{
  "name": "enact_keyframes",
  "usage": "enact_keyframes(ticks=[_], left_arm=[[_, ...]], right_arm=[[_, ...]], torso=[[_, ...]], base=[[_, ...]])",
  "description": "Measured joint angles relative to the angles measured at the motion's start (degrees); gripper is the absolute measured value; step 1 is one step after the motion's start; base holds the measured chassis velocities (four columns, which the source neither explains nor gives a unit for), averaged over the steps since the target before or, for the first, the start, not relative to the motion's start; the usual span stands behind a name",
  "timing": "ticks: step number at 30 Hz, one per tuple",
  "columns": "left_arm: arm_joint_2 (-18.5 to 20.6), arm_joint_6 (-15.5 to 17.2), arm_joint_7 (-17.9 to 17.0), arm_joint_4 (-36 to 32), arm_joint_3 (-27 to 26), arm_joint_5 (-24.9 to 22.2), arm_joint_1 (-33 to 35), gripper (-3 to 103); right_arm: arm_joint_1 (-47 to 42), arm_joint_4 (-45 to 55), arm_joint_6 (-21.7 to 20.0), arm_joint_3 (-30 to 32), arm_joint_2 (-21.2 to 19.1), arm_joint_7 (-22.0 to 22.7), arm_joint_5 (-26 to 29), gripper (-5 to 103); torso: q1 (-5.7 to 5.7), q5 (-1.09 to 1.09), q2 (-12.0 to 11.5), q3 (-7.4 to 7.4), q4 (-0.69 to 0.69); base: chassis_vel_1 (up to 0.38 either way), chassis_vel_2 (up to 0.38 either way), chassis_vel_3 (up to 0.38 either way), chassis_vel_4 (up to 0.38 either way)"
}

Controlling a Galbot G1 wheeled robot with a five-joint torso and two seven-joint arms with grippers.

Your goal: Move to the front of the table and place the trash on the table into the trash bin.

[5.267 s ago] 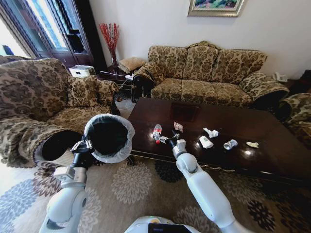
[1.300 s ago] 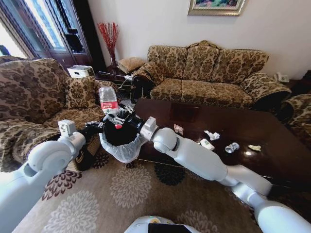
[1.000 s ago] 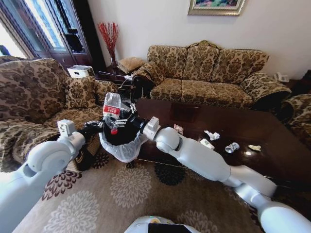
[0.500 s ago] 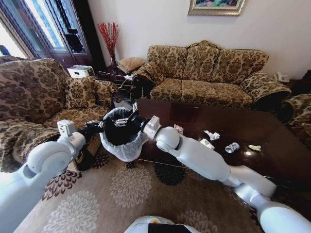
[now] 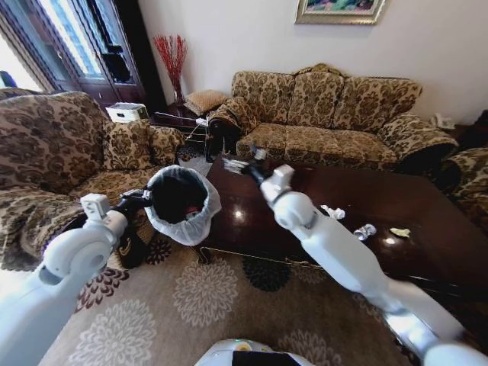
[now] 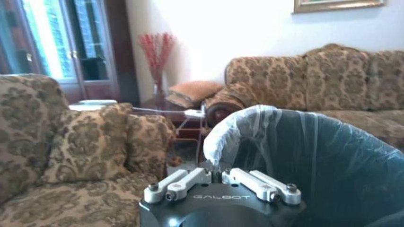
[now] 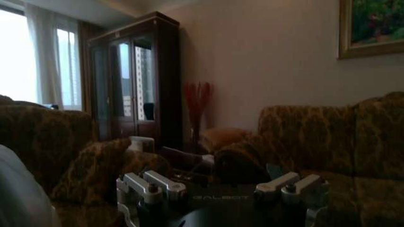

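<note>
The left gripper is clamped on the rim of the small round black trash bin, which is lined with a translucent white plastic bag folded over its edge. The bin hangs tilted in the air, its mouth turned toward the camera, just beside the near left corner of the large low coffee table of glossy dark brown wood. In the left wrist view the left gripper has its pale fingers drawn close together with the bag's folded edge caught between them. Inside the bin, near the bottom, a small patch of red shows against the dark; it may be the red label of a bottle, but the view is too dim to be sure.

The right gripper is raised above the far left corner of the table, well apart from the bin, and its arm stretches across the tabletop. In the right wrist view the right gripper has its jaws spread wide with nothing between them.

On the right half of the table lie a crumpled white paper wad, a silvery crushed piece near it, and a yellowish scrap farther right, each apart from the others.

Around the table stand brown floral-patterned sofas, and a patterned beige carpet covers the floor.
</note>
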Motion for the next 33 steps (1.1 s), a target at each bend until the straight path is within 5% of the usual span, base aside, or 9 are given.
enact_keyframes(ticks=[8,14,33], left_arm=[[-10.38,-1.04,0.46,-2.54,-0.02,5.07,3.58,3],[-14.55,-1.13,1.92,-5.39,0.49,6.76,5.96,3],[-13.88,-1.54,4.81,-7.40,0.08,8.04,7.65,3]], right_arm=[[-14.33,-1.40,-4.18,12.74,0.52,0.80,-2.26,100],[-20.91,-0.45,-4.69,16.76,1.33,-0.85,-4.71,100],[-19.50,-6.85,-5.70,14.90,5.92,-3.26,-8.36,100]], torso=[[0.00,-0.03,0.00,0.00,0.03],[-0.01,-0.02,0.00,0.00,0.01],[0.05,-0.04,0.00,0.02,0.01]], base=[[0.000,0.000,0.000,0.000],[0.000,0.000,0.000,0.000],[-0.076,0.075,0.079,-0.082]])
